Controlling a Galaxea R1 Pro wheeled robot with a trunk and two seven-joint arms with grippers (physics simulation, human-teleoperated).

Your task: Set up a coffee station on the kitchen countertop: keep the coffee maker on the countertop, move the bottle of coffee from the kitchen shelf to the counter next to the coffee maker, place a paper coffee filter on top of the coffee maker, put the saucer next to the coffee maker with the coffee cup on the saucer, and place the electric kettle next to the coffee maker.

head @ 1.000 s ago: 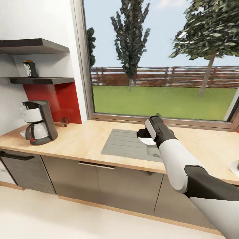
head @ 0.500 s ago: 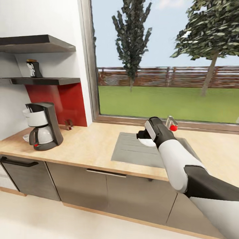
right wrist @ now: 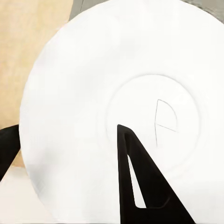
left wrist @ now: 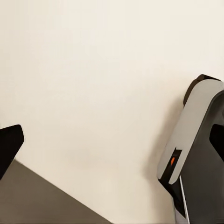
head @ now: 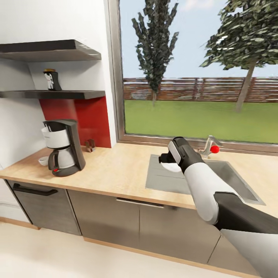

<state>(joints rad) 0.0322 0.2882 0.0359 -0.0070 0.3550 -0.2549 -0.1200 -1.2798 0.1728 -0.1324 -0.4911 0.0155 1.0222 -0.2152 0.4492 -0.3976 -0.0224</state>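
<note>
1. The right gripper (head: 166, 160) is closed on the saucer (right wrist: 116, 93), one finger (right wrist: 135, 177) lying across its face, above the sink (head: 200, 179).
2. The coffee maker (head: 63, 146) stands at about 9 o'clock from it, well apart on the kitchen countertop (head: 116, 170).
3. The left gripper's fingers stand wide apart.

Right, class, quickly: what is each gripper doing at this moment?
Left gripper: open, holding nothing.
Right gripper: shut on the saucer, carried above the sink.

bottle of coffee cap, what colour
Yellow-gold, on the bottle of coffee; head view shows it best.
</note>
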